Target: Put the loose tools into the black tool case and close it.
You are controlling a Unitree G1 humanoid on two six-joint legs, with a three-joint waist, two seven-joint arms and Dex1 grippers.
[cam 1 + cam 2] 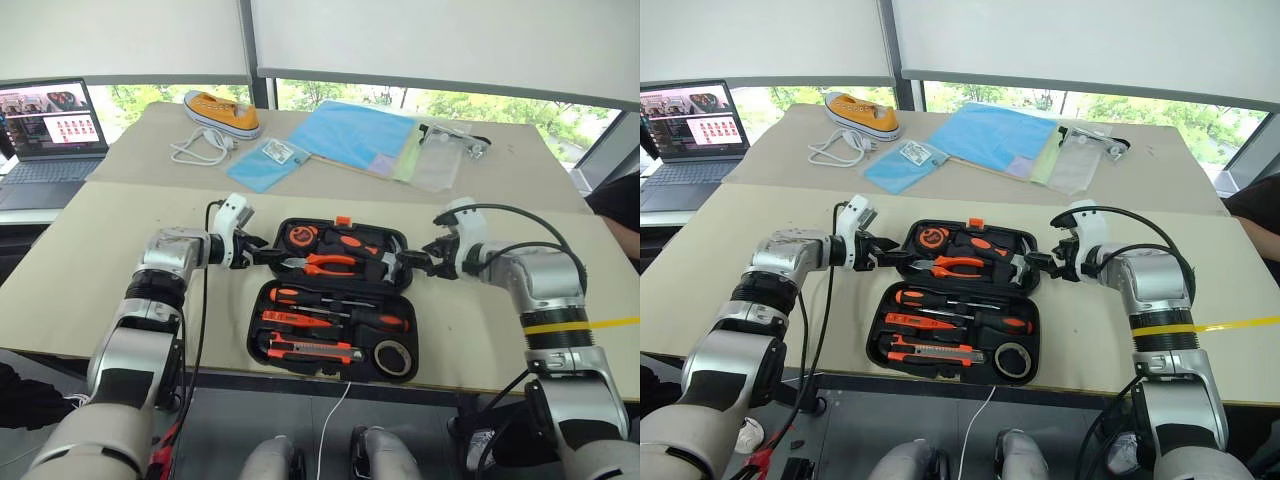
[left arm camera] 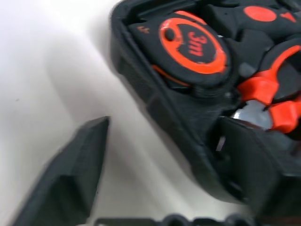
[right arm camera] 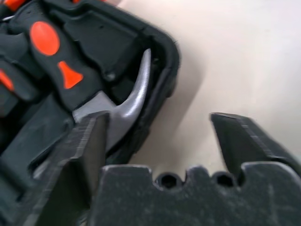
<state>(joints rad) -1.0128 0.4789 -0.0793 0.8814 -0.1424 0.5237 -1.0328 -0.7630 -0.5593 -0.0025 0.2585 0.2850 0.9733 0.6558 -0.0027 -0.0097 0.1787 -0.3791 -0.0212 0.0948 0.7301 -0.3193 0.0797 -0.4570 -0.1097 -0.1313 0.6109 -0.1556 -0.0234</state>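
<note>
Now both black pincers, left and right, gape apart, straddling the black plastic tool case at nine and three o'clock; next, I think, lift the lid shut.

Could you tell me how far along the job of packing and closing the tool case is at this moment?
Packing looks done: the screwdrivers, utility knife and tape roll lie in the near half of the black tool case. In hand: the left gripper and right gripper, both open, straddle the far half's side edges. Left to do: fold that half over and latch it; the case lies fully open.
</note>
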